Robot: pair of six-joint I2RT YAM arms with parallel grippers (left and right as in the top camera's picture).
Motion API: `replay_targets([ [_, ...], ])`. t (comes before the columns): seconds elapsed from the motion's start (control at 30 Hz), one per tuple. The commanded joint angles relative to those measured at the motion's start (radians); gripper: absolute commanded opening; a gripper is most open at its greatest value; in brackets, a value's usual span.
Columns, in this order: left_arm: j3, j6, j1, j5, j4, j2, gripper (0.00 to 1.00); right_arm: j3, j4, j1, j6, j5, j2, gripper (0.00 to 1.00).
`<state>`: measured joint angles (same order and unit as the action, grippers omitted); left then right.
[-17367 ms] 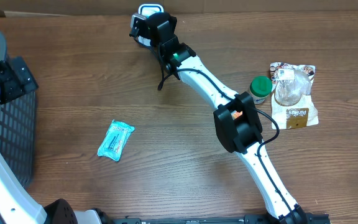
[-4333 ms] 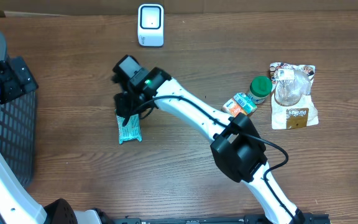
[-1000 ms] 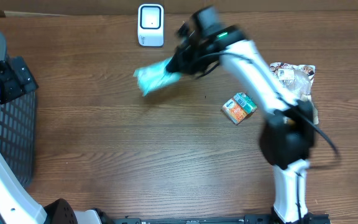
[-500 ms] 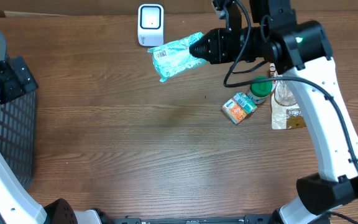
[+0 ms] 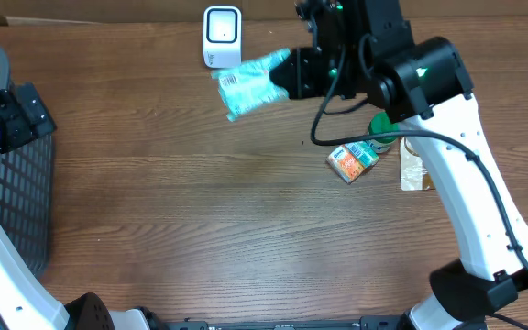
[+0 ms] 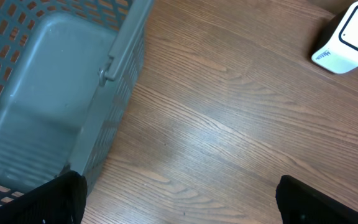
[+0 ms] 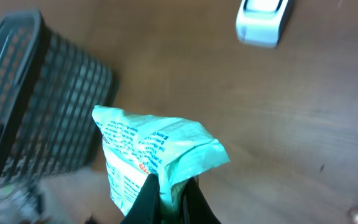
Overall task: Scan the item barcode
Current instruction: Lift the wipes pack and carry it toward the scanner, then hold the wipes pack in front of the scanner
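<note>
R fingers (image 7: 143,202) clamp packet (image 5: 250,84) at its 3 o'clock end, leaving barcode end free for scanner (image 5: 222,37) at 11 o'clock. L fingers (image 6: 58,198) wide, empty, over bench (image 5: 154,202).

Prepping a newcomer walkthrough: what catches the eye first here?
First, the right hand pinching a teal packet in the air, white label up, just right of the white scanner at the top of the overhead view. Next, the dark mesh basket at the left edge, and a small orange-and-green box lying right of centre.
</note>
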<state>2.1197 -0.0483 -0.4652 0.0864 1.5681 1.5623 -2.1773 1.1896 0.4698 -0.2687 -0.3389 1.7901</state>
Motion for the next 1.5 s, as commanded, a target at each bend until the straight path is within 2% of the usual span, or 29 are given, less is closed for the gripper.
replay_targets([
  [0.0,0.010,0.016,0.001,0.011,-0.002,0.004,0.99,-0.172,-0.043,0.039,0.029,0.262,0.044,0.04],
  [0.13,0.010,0.016,0.001,0.011,-0.002,0.004,0.99,-0.187,-0.252,0.102,0.221,0.633,0.117,0.04],
  [0.23,0.010,0.016,0.001,0.010,-0.002,0.004,1.00,-0.185,-0.435,0.124,0.382,0.819,0.201,0.04],
  [0.33,0.010,0.016,0.001,0.010,-0.002,0.004,1.00,-0.185,-0.598,0.125,0.712,0.847,0.295,0.04],
  [0.43,0.010,0.016,0.001,0.011,-0.002,0.004,0.99,-0.185,-0.735,0.125,0.964,0.847,0.382,0.04],
  [0.67,0.010,0.016,0.001,0.010,-0.002,0.004,0.99,-0.185,-1.038,0.114,1.398,0.839,0.582,0.04],
  [0.8,0.010,0.016,0.001,0.010,-0.002,0.004,0.99,-0.185,-1.190,0.106,1.442,0.807,0.680,0.04],
  [0.9,0.010,0.016,0.001,0.011,-0.002,0.004,1.00,-0.185,-1.235,0.102,1.453,0.782,0.735,0.04],
  [1.13,0.010,0.016,0.001,0.011,-0.002,0.004,1.00,-0.185,-1.242,0.101,1.456,0.748,0.805,0.04],
  [1.47,0.010,0.016,0.001,0.010,-0.002,0.004,1.00,-0.185,-1.245,0.102,1.456,0.753,0.811,0.04],
])
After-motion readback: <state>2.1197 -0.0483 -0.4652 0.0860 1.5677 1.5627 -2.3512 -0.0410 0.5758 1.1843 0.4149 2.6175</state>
